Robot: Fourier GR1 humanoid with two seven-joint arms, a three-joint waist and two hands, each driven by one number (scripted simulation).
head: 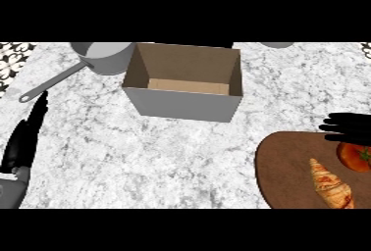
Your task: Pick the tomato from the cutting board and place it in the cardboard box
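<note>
We hold our right robot hand [349,128] open by the tomato [355,157] on the cutting board [290,166]. Our left robot hand [25,135] rests spread. The cardboard box [185,88] stands apart.

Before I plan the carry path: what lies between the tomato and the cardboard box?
In the head view, only cutting board and bare counter separate tomato from cardboard box.

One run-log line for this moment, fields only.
right hand: open by red tomato on round brown cutting board | open cardboard box: no tomato | left hand: resting open
</note>
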